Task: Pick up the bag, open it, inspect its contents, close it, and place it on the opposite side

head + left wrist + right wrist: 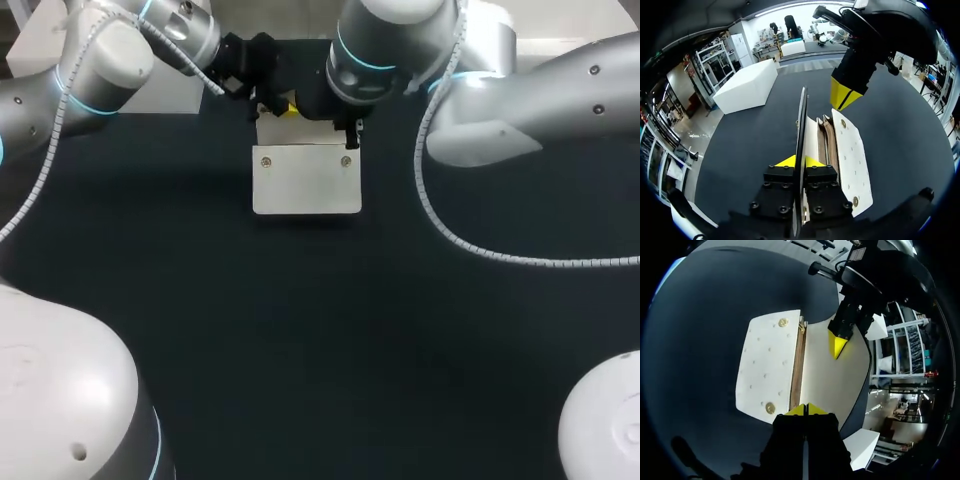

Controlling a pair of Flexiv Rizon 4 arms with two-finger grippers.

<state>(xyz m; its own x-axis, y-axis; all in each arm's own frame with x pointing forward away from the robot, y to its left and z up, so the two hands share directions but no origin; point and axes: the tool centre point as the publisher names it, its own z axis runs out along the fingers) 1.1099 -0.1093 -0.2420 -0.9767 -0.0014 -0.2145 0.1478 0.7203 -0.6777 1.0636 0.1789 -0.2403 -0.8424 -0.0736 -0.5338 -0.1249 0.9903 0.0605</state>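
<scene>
Left end effector (799, 161) pinches the bag's (305, 185) raised flap (801, 125), far-middle on the tabletop (320, 330); right end effector (807, 409) sits closed at its rim. I fear the flap slipping if they pull apart.

Bag: one white rectangular flap bag (306, 180), near the middle of the worktop's far edge.
Studs: two round brass-coloured metal studs (266, 161) (346, 161), one at each far corner of the bag's front panel.
Arms: two silver-grey, the left arm (100, 60) and the right arm (540, 90).
Grippers: two black, yellow-tipped, the left gripper (800, 161) and the right gripper (806, 409).
Worktop: one dark matte worktop (320, 330).
</scene>
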